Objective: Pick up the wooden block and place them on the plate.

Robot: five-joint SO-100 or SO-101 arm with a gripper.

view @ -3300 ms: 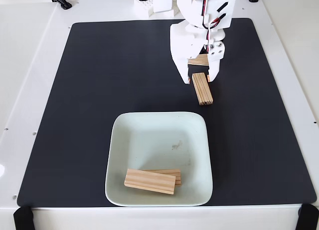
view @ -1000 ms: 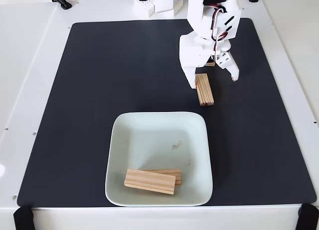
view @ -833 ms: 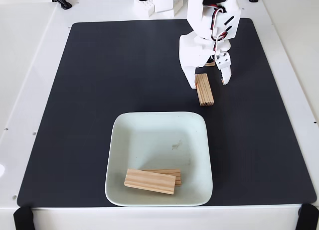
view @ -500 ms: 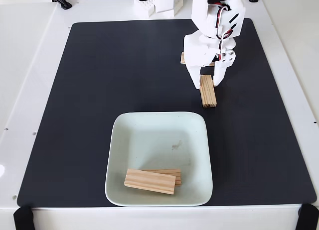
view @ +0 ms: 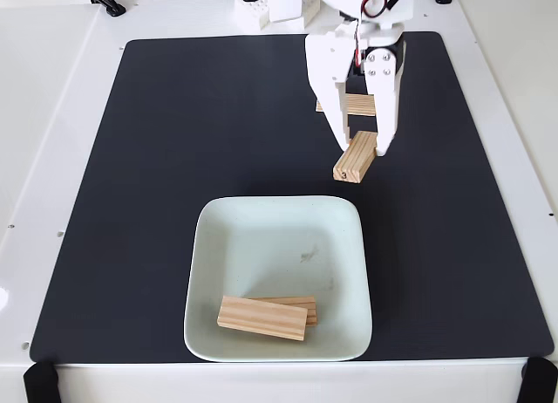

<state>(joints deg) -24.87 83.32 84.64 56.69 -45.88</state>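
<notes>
While our gripper (view: 364, 150) pinches one wooden block (view: 355, 156) by its far end between both fingers, we see it tilted above the black mat (view: 174, 159), just beyond the plate (view: 349, 246), which carries two more blocks (view: 263, 317).

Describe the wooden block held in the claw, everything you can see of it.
The held wooden block is a small rectangular piece of light-tan wood with lengthwise grain lines. The claw is shut on its far end, one white finger on each side. It hangs tilted, its free end angled up toward the near left of the fixed view, apparently lifted off the black mat, just beyond the plate's far rim.
</notes>
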